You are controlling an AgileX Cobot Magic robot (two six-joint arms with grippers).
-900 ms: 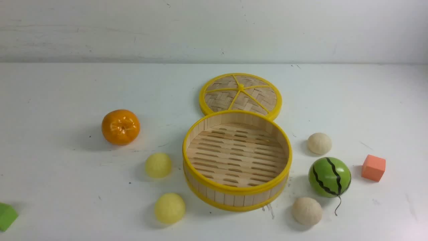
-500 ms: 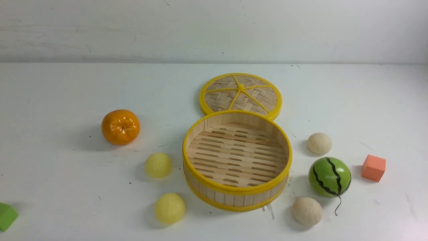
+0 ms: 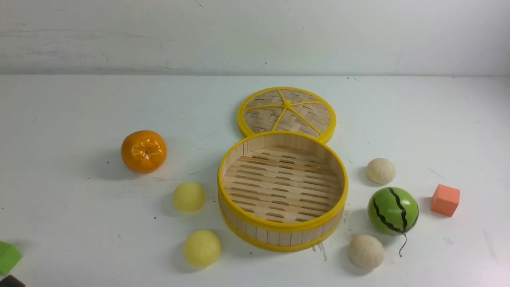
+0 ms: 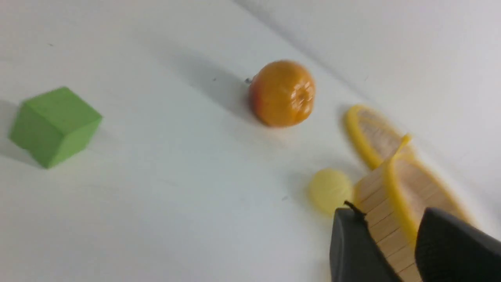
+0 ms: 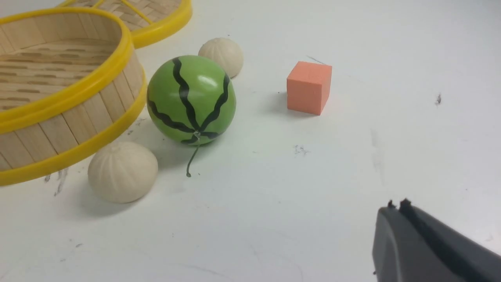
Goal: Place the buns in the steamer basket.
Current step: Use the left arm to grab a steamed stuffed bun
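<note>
Buns (image 3: 202, 247) are all lying on the white counter (image 3: 79, 99), none of them inside a claw. The left claw (image 4: 387, 219) is hanging open by the near left corner. Its two smooth dark fingers are apart, and the slatted wall of the steamer basket (image 3: 283, 235) is showing, blurred, through the gap. The right claw (image 5: 397, 203) is being cut off by the frame; its dark fingers are looking pressed together on nothing. A matte green cube (image 3: 8, 257) is sitting half out of the front view.

Two pale yellow buns (image 3: 189, 197) are resting toward the left edge from the basket. Two cream buns (image 3: 365, 251), finely ribbed, are resting toward the right edge. The round basket is sitting mid-counter, its slotted floor bare, and its rim is hiding part of the flat woven lid (image 3: 287, 111) behind it. A glossy tangerine (image 3: 144, 151), a striped watermelon ball (image 3: 392, 210) and a matte orange cube (image 3: 445, 199) are lying further out.
</note>
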